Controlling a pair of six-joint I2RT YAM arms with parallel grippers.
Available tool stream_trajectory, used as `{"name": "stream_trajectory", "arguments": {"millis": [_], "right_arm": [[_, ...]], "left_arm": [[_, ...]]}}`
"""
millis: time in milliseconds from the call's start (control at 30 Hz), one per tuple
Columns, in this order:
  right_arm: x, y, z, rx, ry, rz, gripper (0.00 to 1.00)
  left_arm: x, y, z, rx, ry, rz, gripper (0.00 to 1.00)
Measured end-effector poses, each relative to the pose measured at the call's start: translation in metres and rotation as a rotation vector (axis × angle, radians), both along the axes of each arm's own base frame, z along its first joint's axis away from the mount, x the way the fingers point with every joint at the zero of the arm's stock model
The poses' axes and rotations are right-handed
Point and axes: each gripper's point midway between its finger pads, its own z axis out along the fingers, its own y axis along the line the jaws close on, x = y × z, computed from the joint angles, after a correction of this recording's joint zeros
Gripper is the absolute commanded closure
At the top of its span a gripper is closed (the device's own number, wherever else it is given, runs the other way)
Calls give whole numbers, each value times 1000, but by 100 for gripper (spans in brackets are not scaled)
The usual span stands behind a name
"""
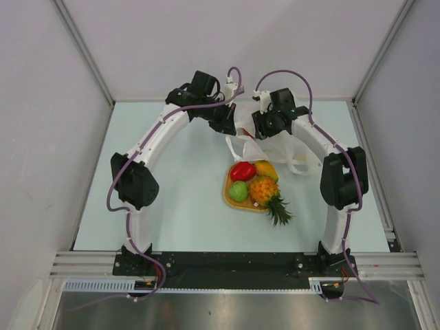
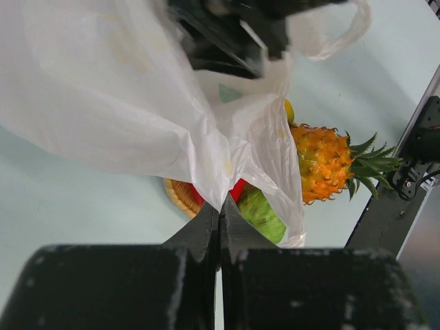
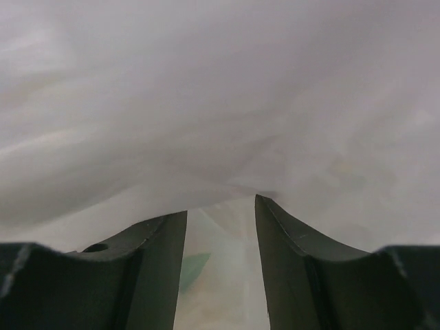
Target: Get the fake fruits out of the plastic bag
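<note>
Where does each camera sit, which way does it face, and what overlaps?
Top external: above, behind the bases, looking down; both arms, left gripper, right gripper, plastic bag, tray.
Left wrist: looks along its shut fingers, pinching the bag, toward the pineapple.
Right wrist: against bag film; its two fingers stand apart.
Shared: top and left wrist both show bag, pineapple.

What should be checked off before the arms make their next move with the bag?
1. Left end effector pinching the plastic bag: ok, shut on the film.
2. Right end effector holding the bag: cannot tell; jaws apart, film at the tips.
3. Pineapple, mango, green apple, red piece on the tray: ok.
4. Bag emptied: cannot tell; its inside is not visible.
5. Bag lifted clear of the tray: cannot tell; its lower edge hangs close.
</note>
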Motion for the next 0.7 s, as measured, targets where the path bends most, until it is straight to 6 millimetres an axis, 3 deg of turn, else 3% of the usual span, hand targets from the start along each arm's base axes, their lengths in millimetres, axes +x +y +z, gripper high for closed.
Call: {"name": "stream_trajectory", "arguments": {"millis": [200,267,367,467,633,700], "right_arm": [[66,-43,-35,-145,-81,-239,53],[76,-54,-33,-178,-111,-287,50],[85,-65,-14,-187,-168,-332,43],[79,-64,8,-157,-199,-327,39],[40,-57,42,-88,-208,-275,34],[27,-53,53,-54,-209,-255,42]], "left_arm": [[-5,-2,-3,9,3,-14,100],[-7,-1,-7,17,8,-19,100],[-11,-1,-15,29,27,-24,100],[-13,-1,-17,36,28,-28,100],[-12,-1,-17,44,23,-27,100],[-11,-1,-18,49,20,-23,100]]}}
